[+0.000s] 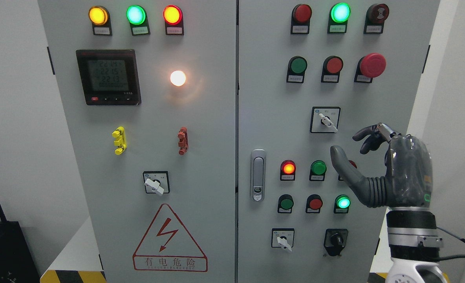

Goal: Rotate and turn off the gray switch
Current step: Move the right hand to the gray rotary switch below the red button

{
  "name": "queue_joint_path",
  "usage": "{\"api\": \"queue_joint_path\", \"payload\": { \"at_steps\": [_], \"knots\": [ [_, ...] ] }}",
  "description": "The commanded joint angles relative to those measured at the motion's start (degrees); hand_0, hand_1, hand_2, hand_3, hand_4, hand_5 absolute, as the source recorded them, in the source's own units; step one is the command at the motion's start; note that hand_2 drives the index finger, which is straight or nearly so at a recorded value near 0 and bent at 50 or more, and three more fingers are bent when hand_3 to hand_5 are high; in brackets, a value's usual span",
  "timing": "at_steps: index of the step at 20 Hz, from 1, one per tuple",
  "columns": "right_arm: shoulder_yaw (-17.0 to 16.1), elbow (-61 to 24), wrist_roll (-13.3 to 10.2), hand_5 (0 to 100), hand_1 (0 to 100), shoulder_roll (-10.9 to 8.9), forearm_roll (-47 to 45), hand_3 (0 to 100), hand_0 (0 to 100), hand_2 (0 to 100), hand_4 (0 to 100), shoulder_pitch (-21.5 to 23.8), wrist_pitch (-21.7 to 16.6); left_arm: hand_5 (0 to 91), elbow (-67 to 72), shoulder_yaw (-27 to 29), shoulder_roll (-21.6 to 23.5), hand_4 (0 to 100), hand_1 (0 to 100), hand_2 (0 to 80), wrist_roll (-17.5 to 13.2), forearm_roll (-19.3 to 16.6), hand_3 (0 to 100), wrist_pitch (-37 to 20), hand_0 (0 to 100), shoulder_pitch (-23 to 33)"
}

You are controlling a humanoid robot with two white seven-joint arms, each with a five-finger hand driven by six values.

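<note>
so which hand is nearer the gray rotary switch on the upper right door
Right. The right hand is raised just right of and slightly below the gray switch, fingers open and not touching it. The left hand is not in view.

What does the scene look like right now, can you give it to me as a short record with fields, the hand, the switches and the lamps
setting: gray electrical cabinet with two doors
right hand: raised before the right door, fingers open, holding nothing
nearest switch: upper rotary switch, left of and above the fingertips, not touched
other rotary switches: one on the left door, one at lower right door
black knob: bottom right
white lamp: lit
left hand: not in view
</note>
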Motion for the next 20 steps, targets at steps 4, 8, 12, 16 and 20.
{"api": "queue_joint_path", "payload": {
  "at_steps": [4,8,12,16,20],
  "knots": [
    [1.27,5.3,-0.06,94,37,0.46,1.8,78,6,53,77,-3.08,1.36,0.0,1.32,1.85,0.0,0,39,0.0,-0.08,-0.44,0,0.05,12,-0.01],
    [1.36,6.53,-0.06,95,38,0.46,1.98,78,6,52,77,-4.14,3.03,0.0,1.32,1.85,0.0,0,39,0.0,0.01,-0.44,0,0.05,12,-0.01],
    [1.27,7.68,-0.32,95,38,0.73,1.89,77,6,52,77,-4.23,3.91,0.0,1.32,1.85,0.0,0,39,0.0,-0.08,-0.44,0,0.05,12,-0.01],
    [1.7,7.68,-1.03,95,38,0.82,1.89,77,6,52,77,-5.28,3.91,0.0,1.32,1.85,0.0,0,39,0.0,0.01,-0.44,0,0.05,12,-0.01],
    [3.02,7.77,-1.12,95,38,1.43,1.89,77,7,52,77,-5.37,4.0,0.0,1.32,1.85,0.0,0,39,0.0,-0.08,-0.44,0,0.05,12,-0.01]
  ]
}}
